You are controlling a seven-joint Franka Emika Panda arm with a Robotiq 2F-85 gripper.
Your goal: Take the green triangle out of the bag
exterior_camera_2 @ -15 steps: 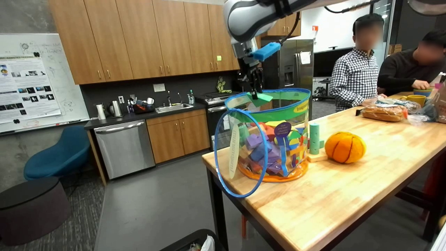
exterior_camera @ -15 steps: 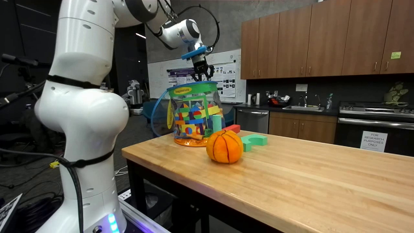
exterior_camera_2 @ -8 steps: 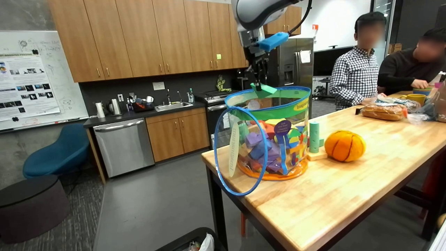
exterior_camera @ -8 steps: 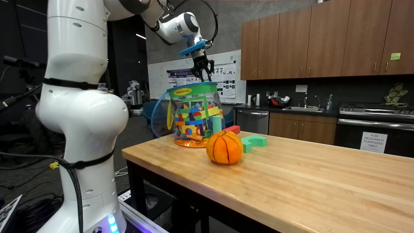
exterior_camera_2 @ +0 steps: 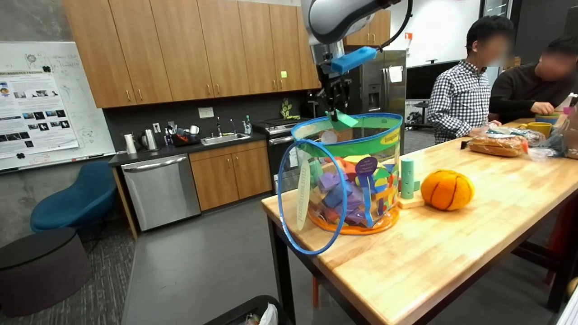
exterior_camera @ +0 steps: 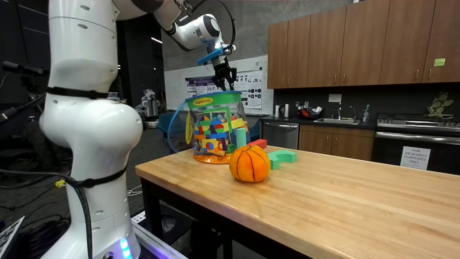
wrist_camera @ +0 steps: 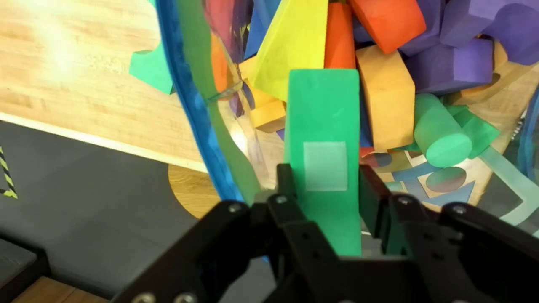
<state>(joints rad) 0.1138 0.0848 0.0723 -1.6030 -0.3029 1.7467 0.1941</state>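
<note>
The see-through bag with the green top band (exterior_camera_2: 375, 141) stands open on the table, many-coloured blocks inside; it also shows in an exterior view (exterior_camera: 230, 98). In the wrist view its blue rim (wrist_camera: 187, 90) runs left of the jaws. My gripper (exterior_camera_2: 335, 111) is at the bag's mouth, pointing down. It is shut on the green triangle (exterior_camera_2: 346, 120), which sits at about rim height. In the wrist view my gripper (wrist_camera: 322, 179) has a finger on each side of the green triangle (wrist_camera: 324, 105), seen edge-on with a pale square patch. The bag's rim mostly hides the triangle in an exterior view.
An orange ball (exterior_camera_2: 447, 190), a standing green cylinder (exterior_camera_2: 407, 179), a green arch block (exterior_camera: 283, 157) and a red block (exterior_camera: 259, 143) lie beside the bag. The bag's blue-ringed lid (exterior_camera_2: 280, 189) hangs past the table edge. A bread packet (exterior_camera_2: 496, 145) and two people are farther along.
My gripper has risen a little with the green triangle, from just inside the rim to about rim height. In the last half second it has barely moved. The bag has not moved.
</note>
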